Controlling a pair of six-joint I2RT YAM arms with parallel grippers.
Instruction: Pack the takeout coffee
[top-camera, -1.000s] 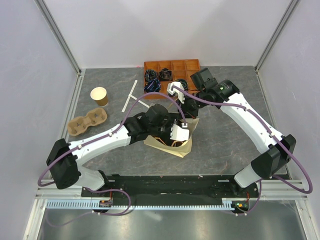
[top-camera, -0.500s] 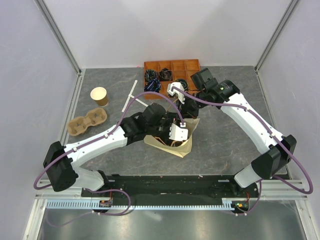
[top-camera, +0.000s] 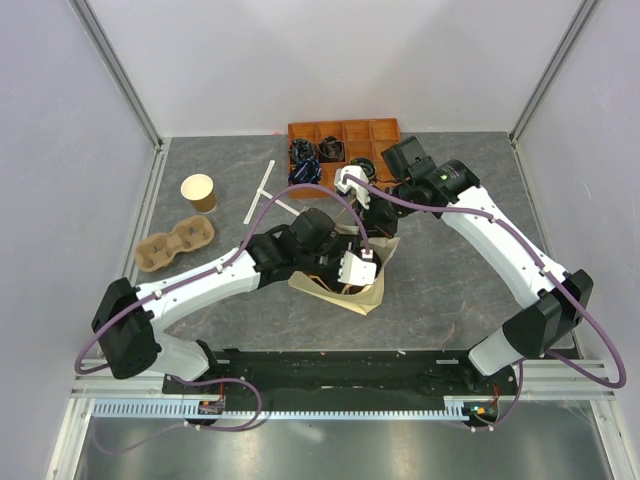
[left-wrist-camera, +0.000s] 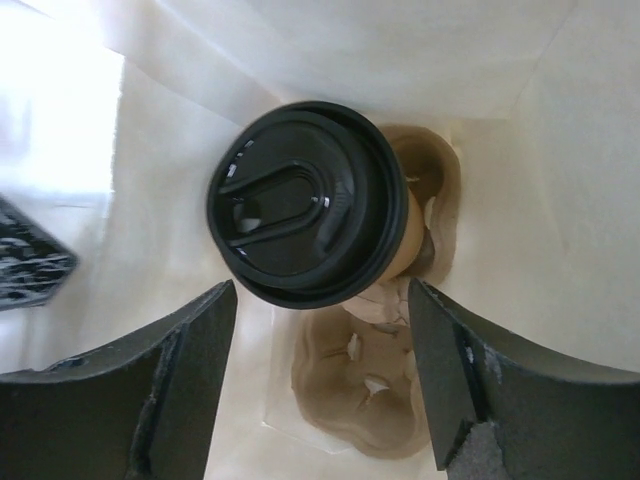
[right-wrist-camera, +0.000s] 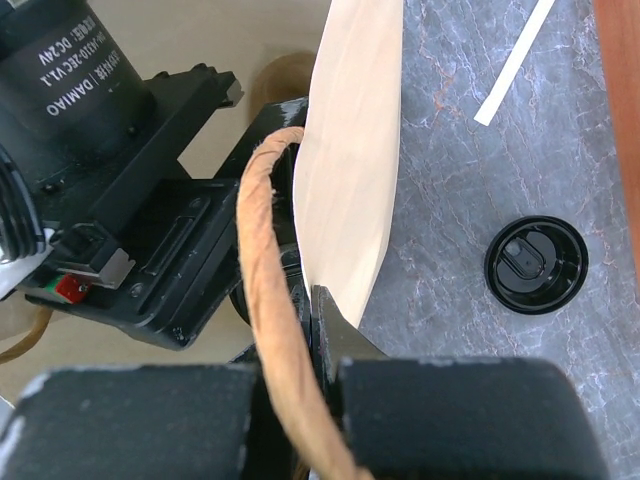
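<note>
The takeout coffee (left-wrist-camera: 305, 205), a brown cup with a black lid, stands in one pocket of a tan pulp carrier (left-wrist-camera: 370, 400) at the bottom of the paper bag (top-camera: 350, 292). My left gripper (left-wrist-camera: 320, 385) reaches into the bag from above. It is open, its fingers (left-wrist-camera: 175, 390) apart on either side, just short of the lid and touching nothing. My right gripper (right-wrist-camera: 318, 330) is shut on the bag's upper edge (right-wrist-camera: 350, 150) beside the twisted paper handle (right-wrist-camera: 270, 290), holding the mouth open. In the top view both grippers meet at the bag, the left gripper (top-camera: 358, 268) near, the right gripper (top-camera: 366, 226) far.
A lidless brown cup (top-camera: 199, 191) and a second pulp carrier (top-camera: 176, 245) sit at the left. White sticks (top-camera: 262, 190) lie behind the left arm. An orange compartment tray (top-camera: 345, 133) holds dark items at the back. A loose black lid (right-wrist-camera: 535, 265) lies on the table by the bag.
The left arm's elbow and shoulder shifted slightly while its gripper stayed in the bag's mouth. The right arm and the bag have not moved.
</note>
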